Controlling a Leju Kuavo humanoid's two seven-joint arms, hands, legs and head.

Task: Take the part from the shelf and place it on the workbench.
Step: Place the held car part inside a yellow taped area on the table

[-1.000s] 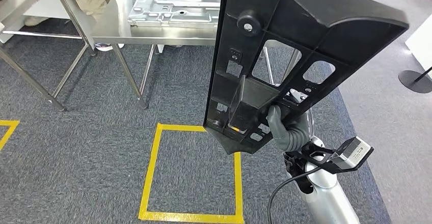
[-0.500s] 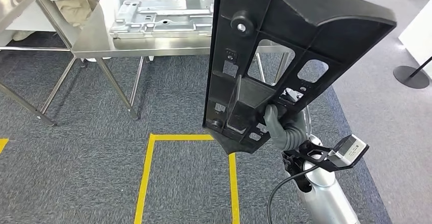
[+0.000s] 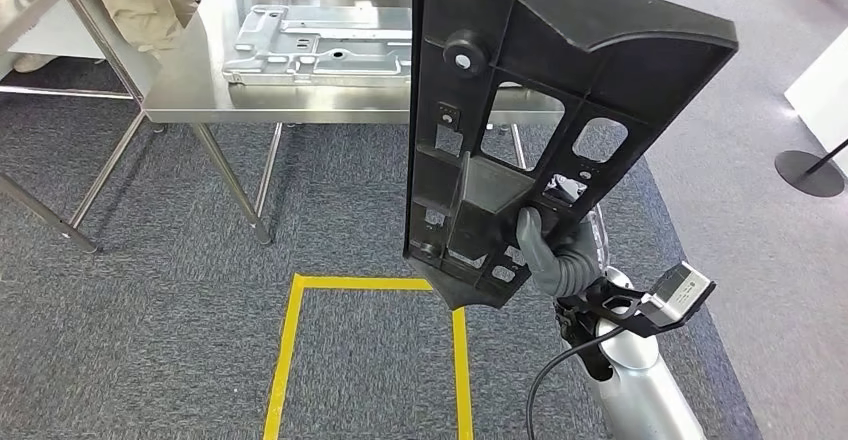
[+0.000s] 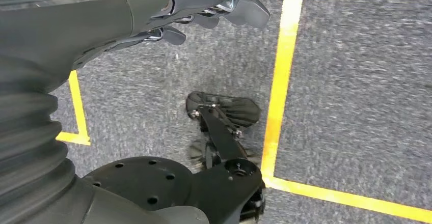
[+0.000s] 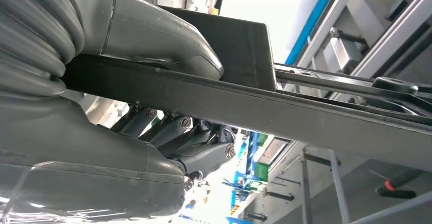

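- A large black moulded part is held upright above the right hand, its ribbed inner face turned toward the head camera.
- Several cut-out windows, small square recesses and a round boss are seen on that face; the part is widest at its top and narrows to a point just below the hand.
- The part is gripped near its lower end: in the right wrist view the thumb is pressed on one side of a flat black edge and the darker fingers are curled against the other.
- The steel workbench lies well beyond the hand and to its left, with a flat metal plate resting on top; the part's upper half overlaps the bench's right end in the head view.
- Grey carpet marked by a yellow tape square lies left of the hand, between it and the bench legs.
- The left hand hangs over the carpet, fingers seemingly apart and holding nothing, though the angle is poor.
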